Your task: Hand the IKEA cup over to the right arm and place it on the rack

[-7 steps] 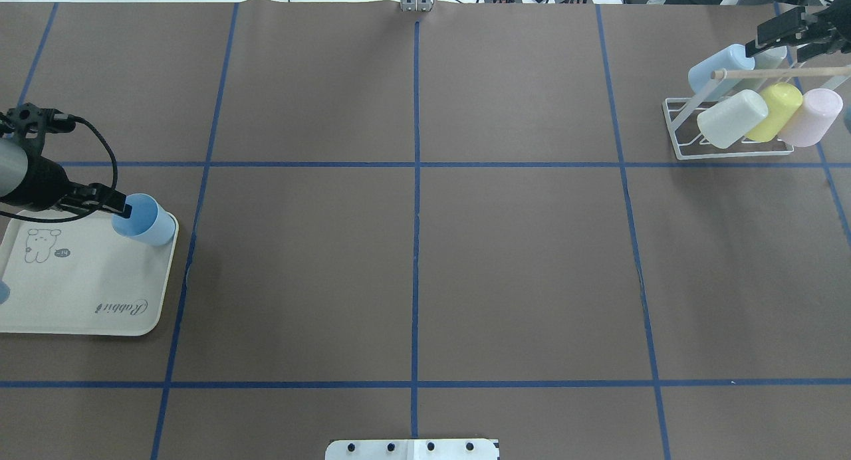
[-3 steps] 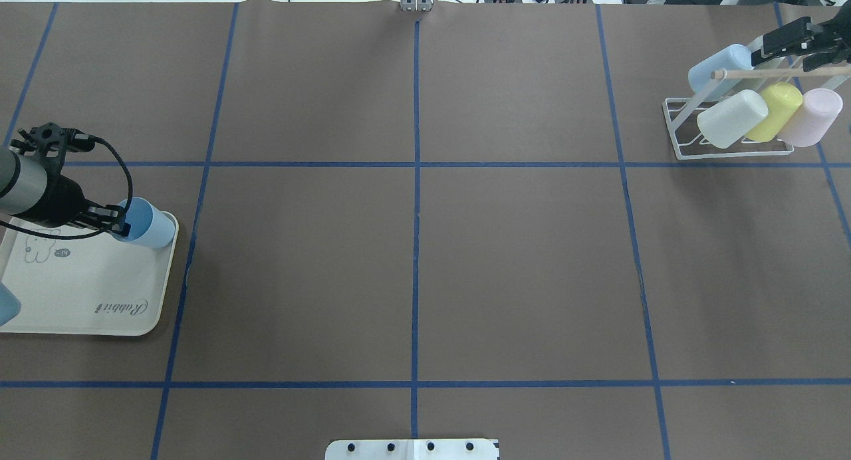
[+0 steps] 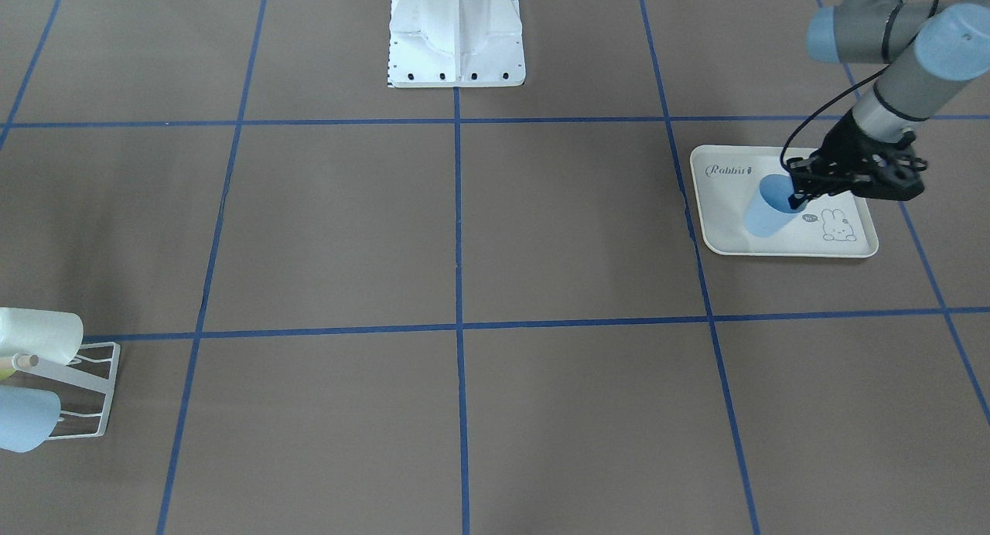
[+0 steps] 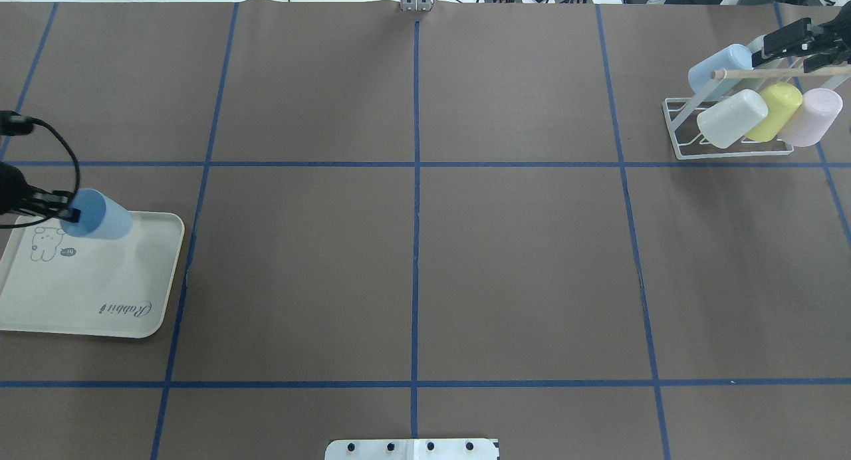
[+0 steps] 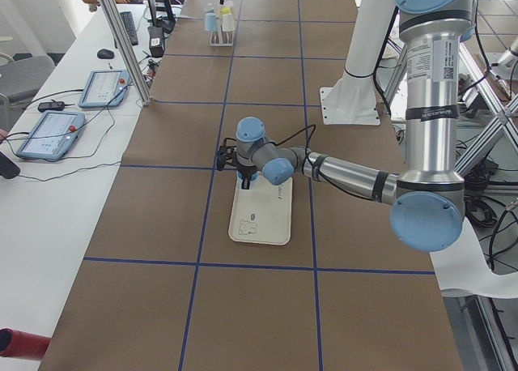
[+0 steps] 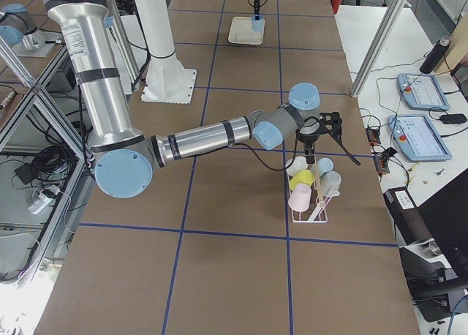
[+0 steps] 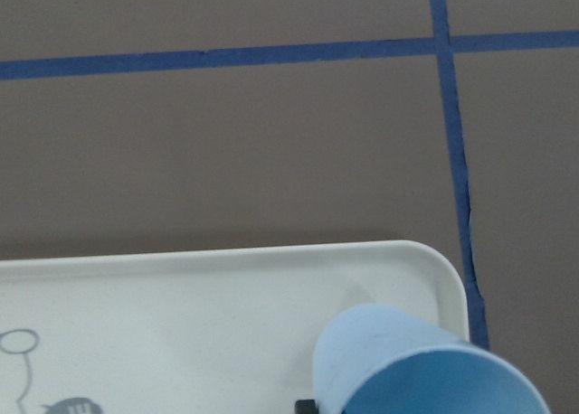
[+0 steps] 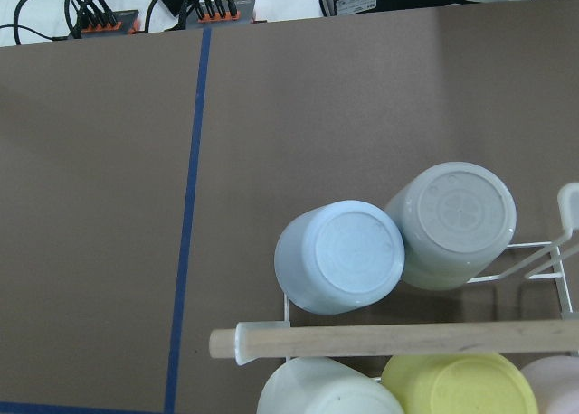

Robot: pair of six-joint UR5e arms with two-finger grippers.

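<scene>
Overhead exterior view, and the left tool (image 4: 71,214) is clamping the IKEA cup (image 4: 101,215) by its rim, with one finger reaching inside the mouth and the other pressing on the outside. The cup is hanging tilted over the tray (image 4: 100,280), at the tray's edge farthest from the robot. Its mouth is facing the tool and its base is pointing along that edge toward the middle of the worktop (image 4: 518,267).

From the front-facing camera the cup is sitting between the tray's printed word and its rabbit drawing, base lower than mouth. Whether the base is touching the tray, I cannot tell.

The left wrist camera is looking past the cup's open mouth at the tray's rounded corner just beside it — brown worktop and blue tape lines (image 7: 217,57) are lying beyond.

Well apart from the tray, at the opposite end of the worktop, the rack (image 4: 678,131) is standing loaded. It is carrying a pale blue cup (image 8: 339,256), a grey cup (image 8: 452,224), a white cup, a yellow cup (image 4: 778,108) and a pink cup (image 4: 811,117), all bottoms outward. The wooden rail (image 8: 407,339) is crossing between their two rows.

The right tool (image 4: 794,50) is hovering above that rack — fingers spread, gripping nothing.
</scene>
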